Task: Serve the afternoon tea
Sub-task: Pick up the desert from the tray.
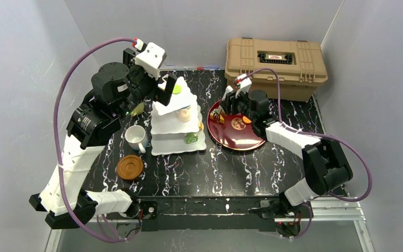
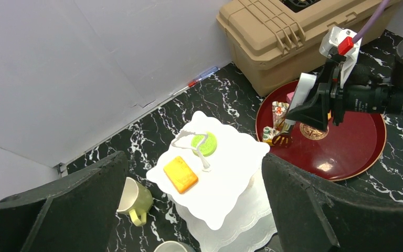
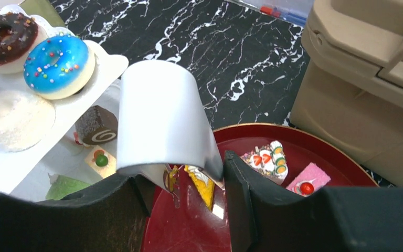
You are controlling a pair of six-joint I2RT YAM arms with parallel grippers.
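The white three-tier cake stand [image 1: 176, 123] stands mid-table. Its top tier [image 2: 225, 184] holds a green round cookie [image 2: 205, 143] and an orange bar [image 2: 180, 174]. A lower tier [image 3: 10, 152] holds a blue donut [image 3: 57, 63] and a chocolate donut [image 3: 8, 34]. My left gripper [image 1: 167, 90] hovers open and empty above the top tier [image 2: 193, 157]. My right gripper [image 1: 230, 102] holds silver tongs [image 3: 160, 115], with their tips at a yellow cake slice [image 3: 202, 184] on the red tray [image 1: 241, 137]. The white mug [image 1: 135, 137], yellow-green mug [image 1: 138, 109] and a brown coaster [image 1: 129, 166] sit left of the stand.
The tan ribbed case [image 1: 275, 65] stands at the back right, right behind the tray. More pastries lie on the tray: a strawberry-kiwi slice [image 3: 266, 160] and a pink piece [image 3: 307, 182]. Grey walls enclose the table on three sides.
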